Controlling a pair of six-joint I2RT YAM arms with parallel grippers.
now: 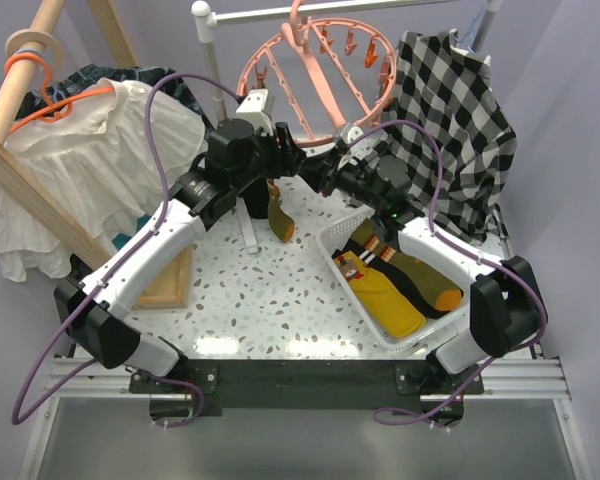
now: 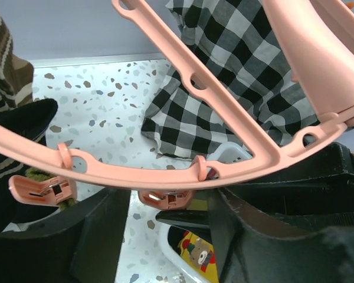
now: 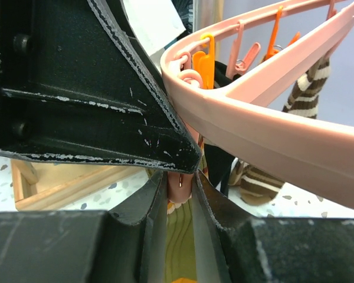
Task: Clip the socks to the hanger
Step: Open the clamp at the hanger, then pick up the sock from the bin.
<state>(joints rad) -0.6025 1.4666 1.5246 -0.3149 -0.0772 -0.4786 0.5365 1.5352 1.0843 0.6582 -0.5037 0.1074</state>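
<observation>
Right gripper (image 3: 180,177): jaws pinched shut on a pink clip (image 3: 180,184) under the rim of the hanger (image 3: 271,135). The olive sock (image 3: 180,247) hangs directly below that clip; whether the clip has bitten it cannot be told.

Left gripper (image 2: 165,233): fingers apart, holding nothing, just beneath the ring with the same clip between them.

Done so far: a striped sock (image 3: 307,97) and a black sock (image 3: 224,162) hang from the ring; whether the olive sock is clipped yet cannot be told.

Left to do: the basket (image 1: 332,240) on the right holds a yellow sock (image 1: 390,300), an orange-toed sock (image 1: 430,285) and at least one striped one.

Judgement: roughly halfway, third sock at the ring.
</observation>
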